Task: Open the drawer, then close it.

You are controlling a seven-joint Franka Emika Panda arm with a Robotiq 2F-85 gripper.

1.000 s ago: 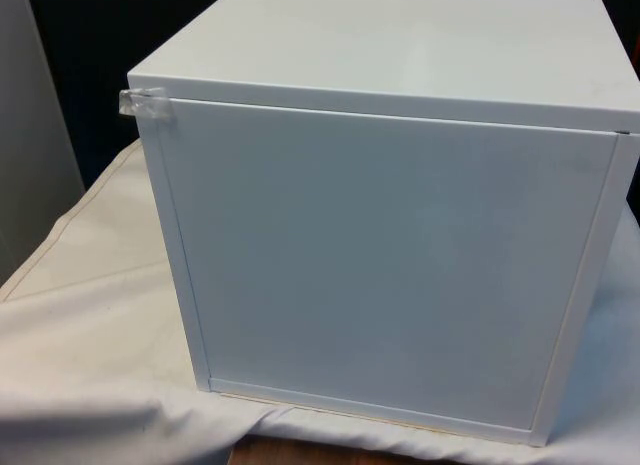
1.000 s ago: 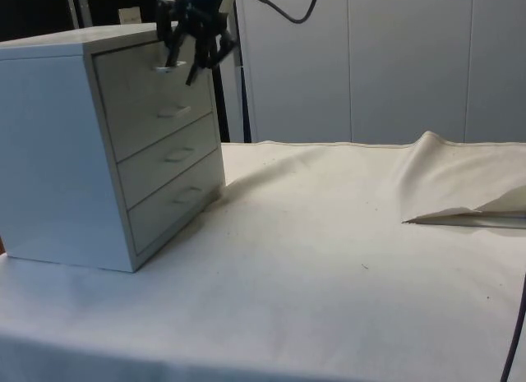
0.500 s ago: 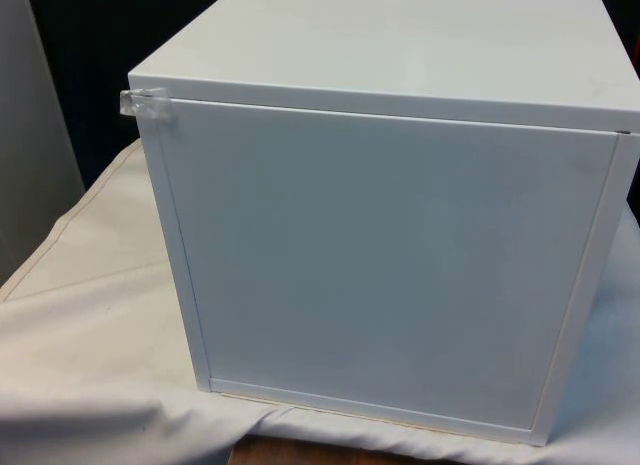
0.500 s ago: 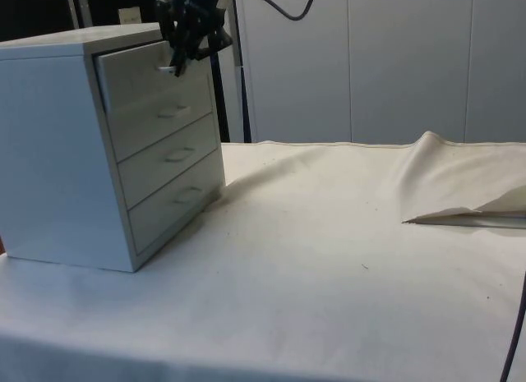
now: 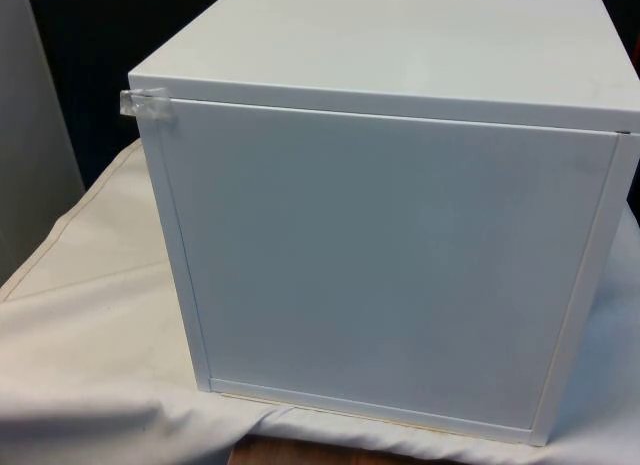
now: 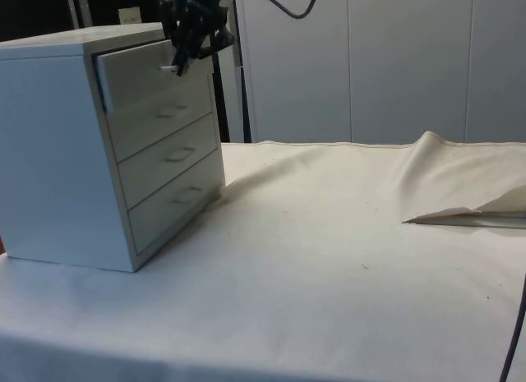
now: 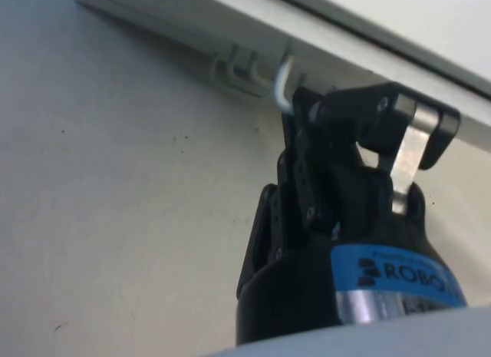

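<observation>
A white chest of drawers (image 5: 380,265) turns its plain back to the front view. In the side view its top drawer (image 6: 136,70) sticks out a little from the chest (image 6: 49,152), while the three drawers below sit flush. My black gripper (image 6: 182,60) is at the top drawer's small white handle (image 6: 171,68) and is shut on it. In the wrist view the fingers (image 7: 353,111) are together at the curved white handle (image 7: 282,87), against the chest's white front (image 7: 368,19).
The lower drawers have small handles (image 6: 168,156). A raised fold of the white cloth (image 6: 460,185) lies at the side view's right, with flat cloth (image 6: 329,259) before the chest. A bit of clear tape (image 5: 145,103) sticks to the chest's upper back corner.
The top drawer was flush a second ago and now stands slightly out of the chest. The gripper has stayed at its handle and moved with it.
</observation>
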